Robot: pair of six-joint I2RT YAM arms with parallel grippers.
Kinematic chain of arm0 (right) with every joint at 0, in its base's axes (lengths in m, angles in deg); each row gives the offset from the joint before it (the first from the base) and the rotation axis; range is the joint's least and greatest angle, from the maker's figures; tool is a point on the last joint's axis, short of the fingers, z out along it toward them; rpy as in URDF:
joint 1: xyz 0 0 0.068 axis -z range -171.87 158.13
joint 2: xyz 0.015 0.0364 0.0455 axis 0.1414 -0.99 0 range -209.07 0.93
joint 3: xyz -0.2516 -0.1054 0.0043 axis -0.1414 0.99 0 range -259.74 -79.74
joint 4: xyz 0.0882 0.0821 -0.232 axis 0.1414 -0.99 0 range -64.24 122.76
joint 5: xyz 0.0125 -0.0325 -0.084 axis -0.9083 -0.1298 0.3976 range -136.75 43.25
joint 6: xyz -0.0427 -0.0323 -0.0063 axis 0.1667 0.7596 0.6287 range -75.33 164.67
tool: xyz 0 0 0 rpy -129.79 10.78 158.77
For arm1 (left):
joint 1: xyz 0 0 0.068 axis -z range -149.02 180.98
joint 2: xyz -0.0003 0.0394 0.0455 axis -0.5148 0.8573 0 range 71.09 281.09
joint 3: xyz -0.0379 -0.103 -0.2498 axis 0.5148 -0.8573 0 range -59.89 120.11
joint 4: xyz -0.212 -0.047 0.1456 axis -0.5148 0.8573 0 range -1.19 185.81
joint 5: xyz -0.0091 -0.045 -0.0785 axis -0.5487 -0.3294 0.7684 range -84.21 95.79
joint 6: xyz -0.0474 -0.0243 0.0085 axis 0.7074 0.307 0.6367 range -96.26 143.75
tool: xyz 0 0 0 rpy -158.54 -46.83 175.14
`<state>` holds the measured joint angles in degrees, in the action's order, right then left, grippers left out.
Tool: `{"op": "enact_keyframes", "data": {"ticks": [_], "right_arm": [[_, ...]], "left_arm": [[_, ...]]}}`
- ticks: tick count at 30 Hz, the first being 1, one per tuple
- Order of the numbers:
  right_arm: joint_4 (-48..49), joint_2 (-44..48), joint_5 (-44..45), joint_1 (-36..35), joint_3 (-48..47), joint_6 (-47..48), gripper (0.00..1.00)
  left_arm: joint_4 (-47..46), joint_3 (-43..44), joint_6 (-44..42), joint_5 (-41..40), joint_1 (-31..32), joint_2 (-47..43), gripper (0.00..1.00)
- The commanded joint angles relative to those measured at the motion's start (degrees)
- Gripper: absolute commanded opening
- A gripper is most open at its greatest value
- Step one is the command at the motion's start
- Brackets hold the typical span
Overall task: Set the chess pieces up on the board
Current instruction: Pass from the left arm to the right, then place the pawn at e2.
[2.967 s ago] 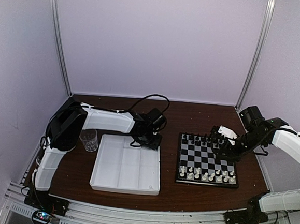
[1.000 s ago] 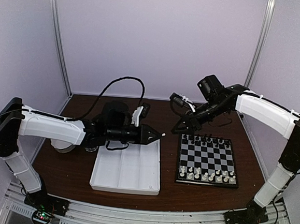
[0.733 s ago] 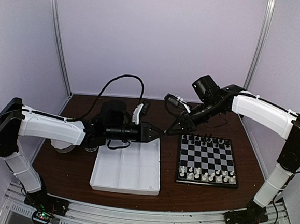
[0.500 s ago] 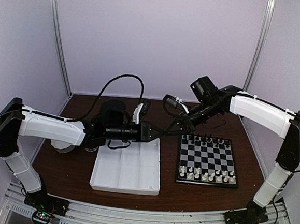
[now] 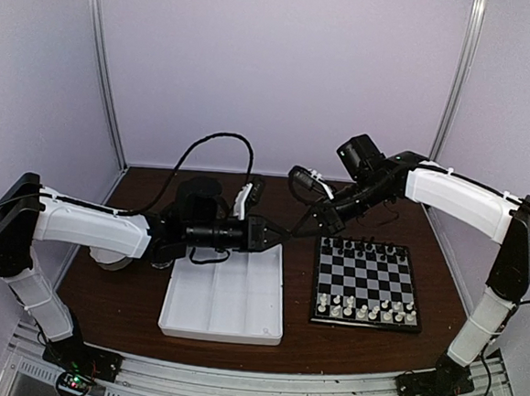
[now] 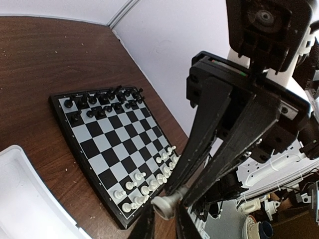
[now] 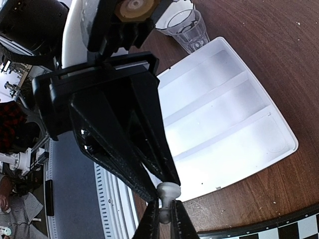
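Jaws both pinching white piece [image 6: 164, 205], indistinct from above

White chess piece [image 6: 164, 205] pinched between left gripper [image 6: 164, 226] and right gripper [image 6: 178, 192], near board [image 6: 107, 143].

right wrist: white piece [image 7: 167, 191] lower end hidden in right pincer [image 7: 163, 224], kind unclear | board [image 7: 269, 234] cut to sliver at bottom edge | left wrist: tray [image 6: 20, 199] cut by corner, one board corner behind right pincer | top: chessmen [image 5: 366, 309] too small to name
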<state>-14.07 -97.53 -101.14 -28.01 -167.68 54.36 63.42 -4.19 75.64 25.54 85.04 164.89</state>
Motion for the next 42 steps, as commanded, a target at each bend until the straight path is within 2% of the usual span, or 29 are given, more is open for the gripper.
{"op": "enact_keyframes", "data": {"ticks": [1,7,14,18,23,28,36,42], "right_arm": [[1.1,0.8,0.1,-0.6,-0.8,0.8,0.01],[-5.7,3.7,7.7,-0.1,-0.6,8.4,0.00],[-19.9,9.6,25.8,0.5,2.2,24.6,0.00],[-22.7,13.8,36.1,0.7,8.0,29.2,0.00],[-24.4,16.7,45.8,1.3,14.3,31.9,0.00],[-24.4,16.1,46.9,3.8,17.8,33.1,0.00],[-25.2,10.1,42.4,8.2,18.7,34.0,0.00],[-23.9,6.7,41.2,8.7,19.7,33.9,0.01]], "left_arm": [[-2.1,-0.2,-0.3,0.2,0.2,-0.2,0.22],[3.4,-0.4,-3.6,-1.9,0.1,-3.2,0.44],[16.8,-0.4,-11.9,-10.9,0.2,-8.3,0.47],[23.4,0.5,-15.4,-17.1,0.1,-9.6,0.48],[27.8,2.3,-17.8,-18.2,0.2,-8.8,0.49],[28.9,4.1,-17.7,-16.5,0.2,-6.5,0.49],[29.0,3.9,-16.4,-15.1,0.2,-5.5,0.49],[29.4,3.3,-15.8,-15.2,0.2,-5.8,0.49]]}}
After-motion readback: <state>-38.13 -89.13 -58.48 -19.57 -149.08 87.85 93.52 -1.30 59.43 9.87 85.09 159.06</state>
